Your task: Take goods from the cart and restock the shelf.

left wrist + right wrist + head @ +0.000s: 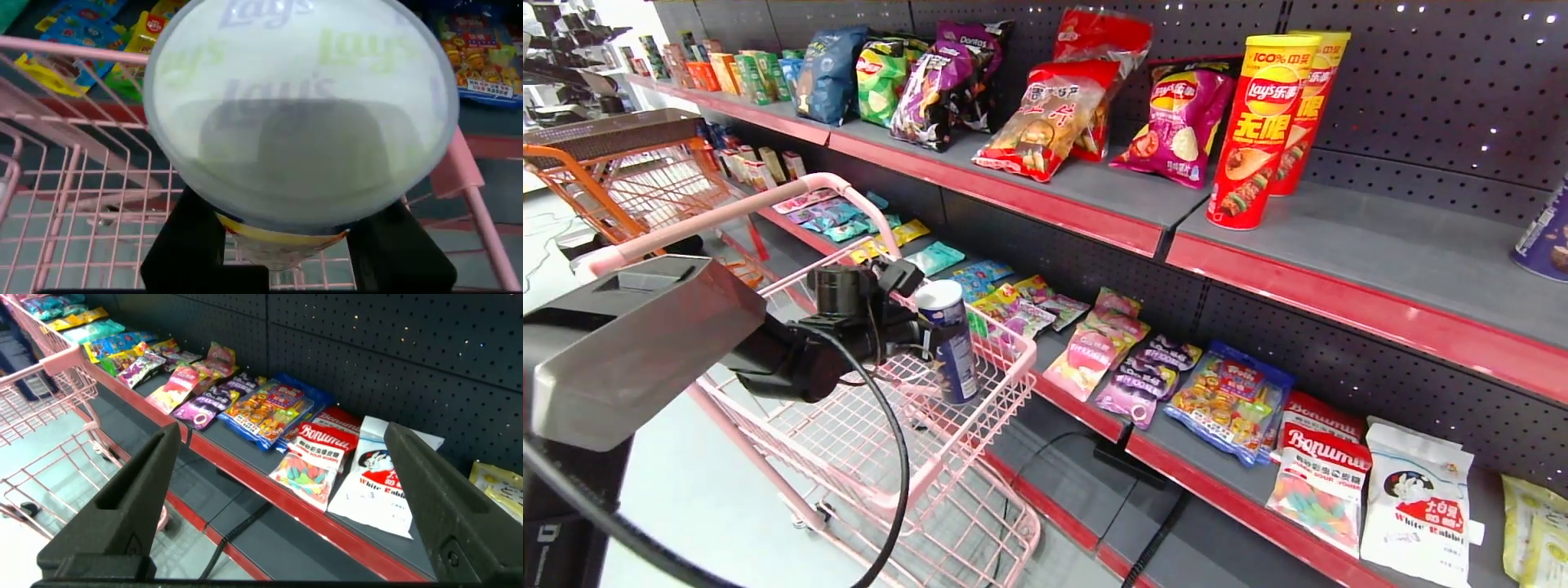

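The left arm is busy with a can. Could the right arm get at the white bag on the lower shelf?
Probably yes. The right gripper is open and empty, facing the lower shelf, and the white bag lies near its front edge with nothing over it.

The left arm (pixel 629 343) has a boxy link of brushed grey metal with a dark recessed panel on top. After it comes a black, rounded wrist (pixel 792 363) topped by a short black cylinder (pixel 837 287). A thin black cable (pixel 900 457) loops from the wrist, and a thicker one runs under the grey link. The left gripper (pixel 925 333) is black, with broad, matte, flat-sided fingers (pixel 189 253). The right gripper (pixel 282 510) has black, wedge-shaped fingers with ridged top edges.
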Controlling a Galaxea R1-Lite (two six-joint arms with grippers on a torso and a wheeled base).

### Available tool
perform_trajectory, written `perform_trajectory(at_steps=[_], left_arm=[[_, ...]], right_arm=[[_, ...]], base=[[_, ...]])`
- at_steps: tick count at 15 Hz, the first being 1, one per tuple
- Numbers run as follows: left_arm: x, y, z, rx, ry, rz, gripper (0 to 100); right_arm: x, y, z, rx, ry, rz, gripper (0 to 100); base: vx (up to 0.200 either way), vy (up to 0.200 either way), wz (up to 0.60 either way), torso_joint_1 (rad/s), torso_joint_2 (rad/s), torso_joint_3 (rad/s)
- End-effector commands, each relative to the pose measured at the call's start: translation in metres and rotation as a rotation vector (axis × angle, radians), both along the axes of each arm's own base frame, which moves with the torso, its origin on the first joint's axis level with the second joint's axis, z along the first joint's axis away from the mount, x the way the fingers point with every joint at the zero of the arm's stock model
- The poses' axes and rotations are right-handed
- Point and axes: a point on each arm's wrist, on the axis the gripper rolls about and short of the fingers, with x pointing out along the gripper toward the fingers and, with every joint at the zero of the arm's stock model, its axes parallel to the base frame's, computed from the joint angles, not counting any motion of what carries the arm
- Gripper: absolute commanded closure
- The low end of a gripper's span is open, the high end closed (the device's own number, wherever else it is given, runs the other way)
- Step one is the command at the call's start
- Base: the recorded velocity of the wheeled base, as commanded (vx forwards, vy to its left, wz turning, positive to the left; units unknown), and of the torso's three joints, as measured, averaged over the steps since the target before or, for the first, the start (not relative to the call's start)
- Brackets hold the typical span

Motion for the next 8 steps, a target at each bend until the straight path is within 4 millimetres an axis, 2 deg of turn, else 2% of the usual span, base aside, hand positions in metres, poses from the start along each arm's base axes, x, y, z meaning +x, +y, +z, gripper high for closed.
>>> perform_trajectory(at_steps=[1, 3, 4, 5, 6, 7, 8], left_arm=[[-0.051, 0.013, 0.07, -0.076, -0.034, 0.08, 100], [-0.095, 0.032, 0.107, -0.087, -0.086, 0.116, 100], [-0.107, 0.036, 0.117, -0.09, -0.106, 0.125, 100], [-0.147, 0.042, 0.14, -0.098, -0.149, 0.139, 100], [-0.161, 0.043, 0.145, -0.096, -0.156, 0.147, 100], [-0.199, 0.047, 0.159, -0.098, -0.18, 0.169, 100], [-0.209, 0.049, 0.162, -0.098, -0.181, 0.176, 100]], right_arm=[[0.0, 0.0, 0.0, 0.0, 0.0, 0.0, 0], [0.0, 0.0, 0.0, 0.0, 0.001, 0.0, 0], [0.0, 0.0, 0.0, 0.0, 0.001, 0.0, 0], [0.0, 0.0, 0.0, 0.0, 0.001, 0.0, 0], [0.0, 0.0, 0.0, 0.0, 0.001, 0.0, 0], [0.0, 0.0, 0.0, 0.0, 0.001, 0.0, 0], [0.0, 0.0, 0.0, 0.0, 0.0, 0.0, 0]], base=[[0.0, 0.0, 0.0, 0.0, 0.0, 0.0], [0.0, 0.0, 0.0, 0.0, 0.0, 0.0], [0.0, 0.0, 0.0, 0.0, 0.0, 0.0], [0.0, 0.0, 0.0, 0.0, 0.0, 0.0], [0.0, 0.0, 0.0, 0.0, 0.0, 0.0], [0.0, 0.0, 0.0, 0.0, 0.0, 0.0], [0.0, 0.0, 0.0, 0.0, 0.0, 0.0]])
